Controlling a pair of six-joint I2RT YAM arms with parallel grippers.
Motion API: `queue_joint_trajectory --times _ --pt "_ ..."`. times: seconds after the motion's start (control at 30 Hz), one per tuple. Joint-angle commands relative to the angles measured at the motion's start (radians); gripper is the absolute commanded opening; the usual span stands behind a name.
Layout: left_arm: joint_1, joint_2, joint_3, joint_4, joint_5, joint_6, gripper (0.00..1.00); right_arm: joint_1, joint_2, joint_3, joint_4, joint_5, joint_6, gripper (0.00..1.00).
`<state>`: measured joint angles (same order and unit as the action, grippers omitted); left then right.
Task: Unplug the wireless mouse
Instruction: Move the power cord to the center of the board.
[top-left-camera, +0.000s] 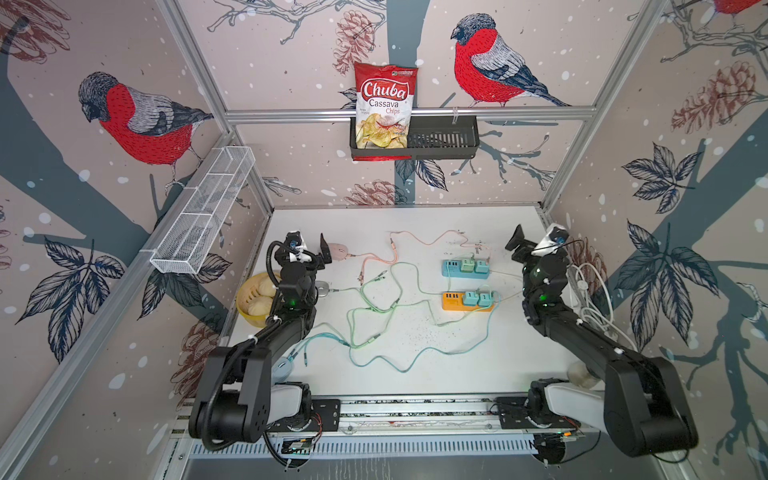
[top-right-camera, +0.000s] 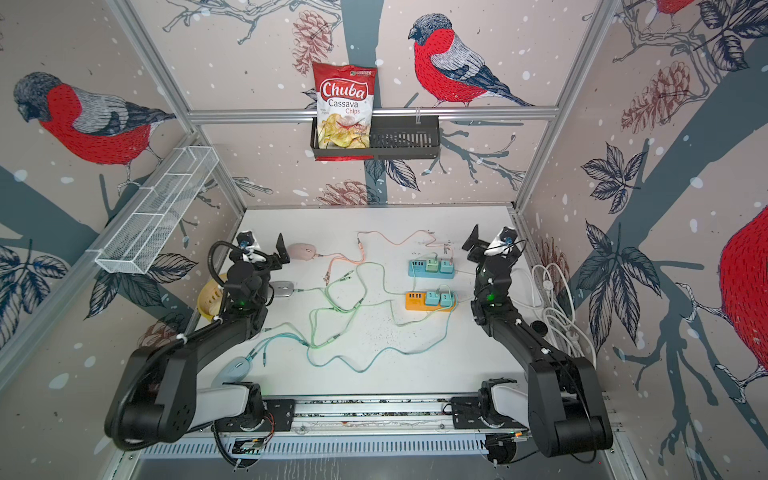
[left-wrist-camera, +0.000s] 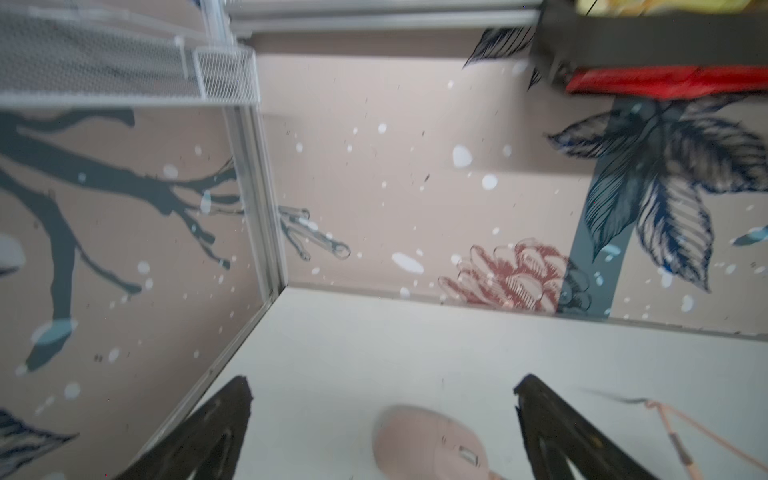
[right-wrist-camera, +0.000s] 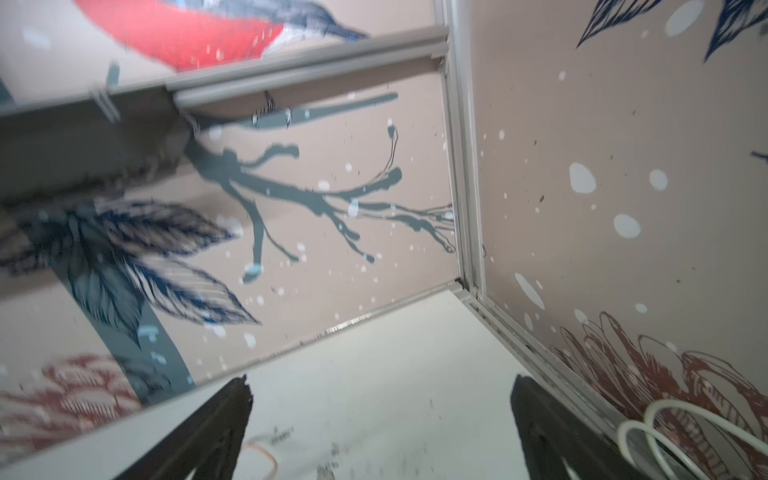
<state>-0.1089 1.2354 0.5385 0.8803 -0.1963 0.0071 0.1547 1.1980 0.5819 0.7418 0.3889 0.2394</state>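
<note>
Three mice lie on the left side of the bench (top-left-camera: 415, 220), each with a cable at its nose. The pink mouse (top-left-camera: 338, 252) is far left, the grey mouse (top-left-camera: 323, 289) is in the middle, and the blue mouse (top-left-camera: 283, 368) is near left, partly under the left arm. The task doesn't say which one. The left fingers (top-left-camera: 323, 246) sit well above the pink one, so that's my pick.

The left fingers are spread wide and hold nothing. In the left wrist view the pink mouse (left-wrist-camera: 432, 444) shows low between them, untouched. The right fingers (top-left-camera: 517, 235) are also wide apart and empty. They are at far right, well apart from any mouse, to the right of the blue power strip (top-left-camera: 465, 268). The pink cable (top-left-camera: 415, 241) runs right from the mouse nose and loops across the bench toward the chargers on that strip.

Handling, as a judgement: the mouse looks light, with a smooth rounded shell — slippery, and likely to slide on the bench if the plug is tugged alone. The cable is thin and soft, so it's no good to pull on. Take the small stiff plug (top-left-camera: 352, 254) at the mouse nose, across its sides. Pin or grip the mouse body across its width with the other fingers. Pull straight along the plug's line with no bending — the small port is probably the fragile part.
</note>
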Motion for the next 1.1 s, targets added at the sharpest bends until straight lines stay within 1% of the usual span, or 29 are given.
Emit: queue_joint_trajectory --times 0.0,0.03,0.07,0.1,0.13,0.17,0.23,0.27,0.37,0.47,0.53,0.67,0.73,0.87,0.97,1.07 --pt "-0.051 -0.086 0.143 -0.196 0.180 0.055 1.00 -0.056 0.031 0.102 -0.443 -0.117 0.344 1.00" --pt "-0.056 -0.111 0.198 -0.239 0.279 0.047 1.00 -0.091 0.049 0.121 -0.462 -0.291 0.368 1.00" --pt "-0.057 -0.131 0.253 -0.287 0.369 0.027 0.99 -0.107 0.063 0.135 -0.460 -0.458 0.364 1.00" --pt "-0.057 -0.150 0.294 -0.331 0.422 0.003 1.00 -0.092 0.078 0.140 -0.444 -0.567 0.353 1.00" --pt "-0.057 -0.171 0.335 -0.390 0.445 -0.036 0.99 -0.046 0.075 0.144 -0.439 -0.630 0.329 1.00" --pt "-0.057 -0.190 0.361 -0.440 0.441 -0.079 0.99 0.036 0.063 0.167 -0.466 -0.619 0.276 1.00" --pt "-0.055 -0.235 0.376 -0.520 0.403 -0.139 0.99 0.232 0.059 0.231 -0.565 -0.498 0.140 1.00" --pt "-0.055 -0.263 0.367 -0.551 0.388 -0.162 0.99 0.332 0.060 0.264 -0.608 -0.444 0.070 1.00" --pt "-0.054 -0.372 0.279 -0.570 0.362 -0.208 0.99 0.586 0.082 0.330 -0.683 -0.361 -0.055 1.00" --pt "-0.052 -0.498 0.205 -0.622 0.267 -0.261 0.99 0.768 0.160 0.375 -0.707 -0.334 -0.139 1.00" --pt "-0.050 -0.565 0.201 -0.703 0.218 -0.272 0.98 0.863 0.240 0.423 -0.728 -0.329 -0.174 1.00" --pt "-0.049 -0.649 0.221 -0.865 0.218 -0.290 0.98 1.015 0.450 0.579 -0.786 -0.335 -0.246 1.00" --pt "-0.049 -0.676 0.233 -0.923 0.208 -0.308 0.98 1.069 0.568 0.680 -0.819 -0.340 -0.276 0.97" --pt "-0.049 -0.727 0.250 -0.986 0.200 -0.303 0.98 1.135 0.815 0.955 -0.939 -0.408 -0.285 0.84" --pt "-0.049 -0.748 0.260 -1.005 0.172 -0.310 0.98 1.177 0.942 1.116 -1.001 -0.408 -0.293 0.80" --pt "-0.049 -0.747 0.271 -1.010 0.170 -0.314 0.98 1.191 1.042 1.255 -1.084 -0.419 -0.310 0.77"
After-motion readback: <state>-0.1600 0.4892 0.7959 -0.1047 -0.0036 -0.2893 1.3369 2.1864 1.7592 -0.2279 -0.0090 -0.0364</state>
